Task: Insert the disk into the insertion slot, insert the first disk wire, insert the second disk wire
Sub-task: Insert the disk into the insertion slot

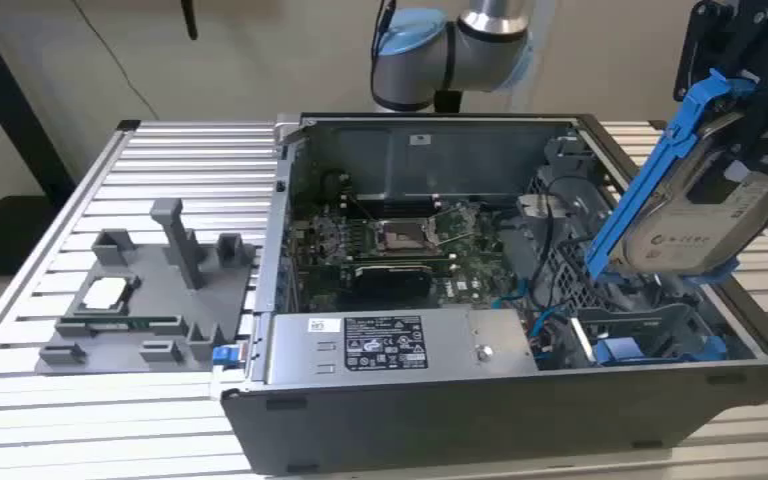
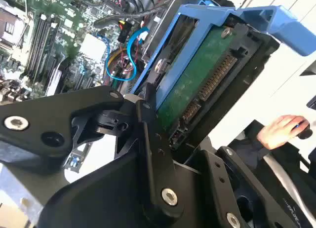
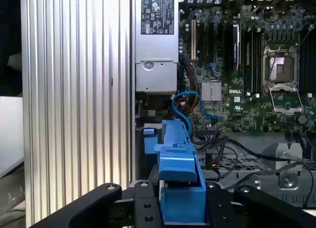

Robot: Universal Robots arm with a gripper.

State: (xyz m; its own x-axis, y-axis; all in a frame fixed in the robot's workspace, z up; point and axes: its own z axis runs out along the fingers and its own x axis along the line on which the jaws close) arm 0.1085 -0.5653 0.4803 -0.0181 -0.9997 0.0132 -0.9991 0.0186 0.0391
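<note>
Jaws of the gripper (image 1: 758, 140) are pressed together on the disk (image 1: 684, 225). It hangs in the air at about three o'clock in the exterior view, steeply tilted, its label facing the camera. Its blue carrier (image 1: 644, 180) runs down the edge toward nine o'clock. The disk touches nothing but the gripper.

The insertion slot (image 1: 644, 322), a grey metal bay with blue plastic pieces, sits below it at about four o'clock. It lies inside the open computer case (image 1: 491, 425), near the power supply (image 1: 384, 345). Disk and slot are apart, so the first step looks underway and not yet done.

In the second wrist view the green circuit board (image 2: 195, 87) and its connector (image 2: 215, 80) face the camera. A person's hand (image 2: 285, 129) rests well away from the case. In the first wrist view the carrier's end tab (image 3: 177, 171) lies in front of loose blue cables (image 3: 190, 107).

To do this step well, the disk probably wants turning until its long edges line up with the bay's opening. A slow, straight entry would then suit, since a tilted carrier could jam on the sheet-metal rim. The cables near the bay could snag, so the path should keep off them. The grip looks to be near one end, so any push ought to be gentle, lest the disk pivot.
</note>
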